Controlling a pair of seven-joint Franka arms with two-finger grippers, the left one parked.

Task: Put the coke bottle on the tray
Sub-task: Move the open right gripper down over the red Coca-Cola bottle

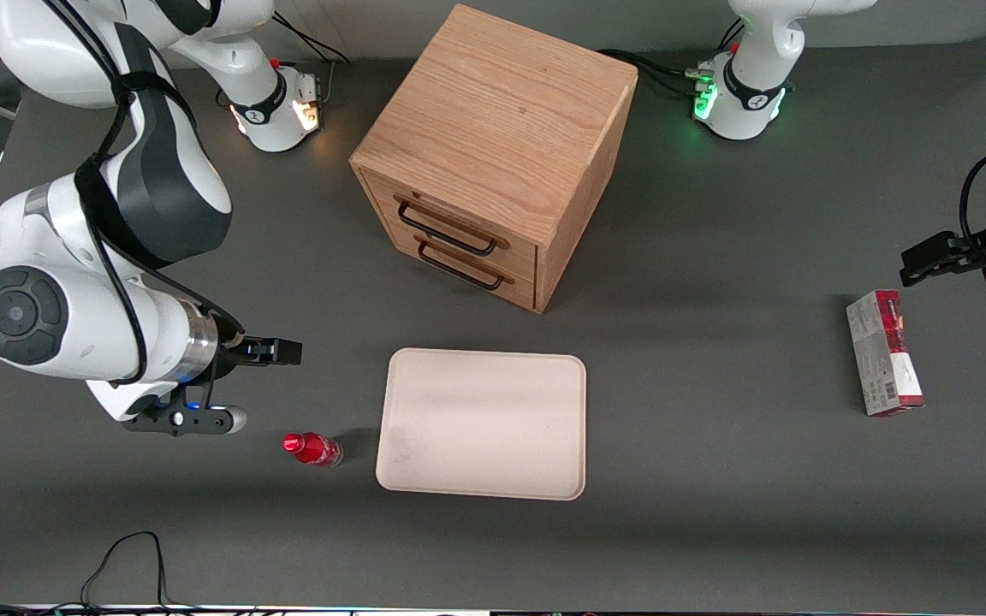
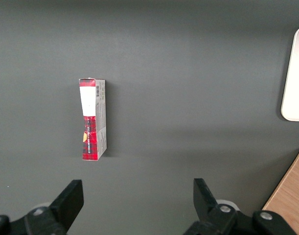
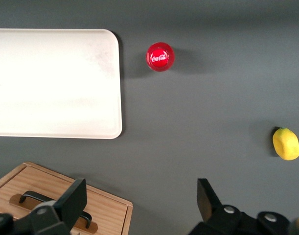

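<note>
Here, one coke bottle [image 1: 312,448], one tray [image 1: 483,423], gripper [image 3: 142,198] above.

The coke bottle's [image 3: 160,57] cap is gleaming glossy red plastic; the tray [image 1: 483,423] is looking smooth and matt; the gripper [image 3: 142,204], hovering above the table [image 1: 715,479], is showing matt black fingers.

We see a red-and-grey carton [image 2: 92,119] lying flat on the dark grey table [image 2: 188,88], at about nine o'clock from the middle of the view. At three o'clock a rounded corner of the tray [image 2: 296,78] enters, well apart from the carton. At four o'clock a piece of the wooden cabinet [image 2: 288,193] shows.
</note>
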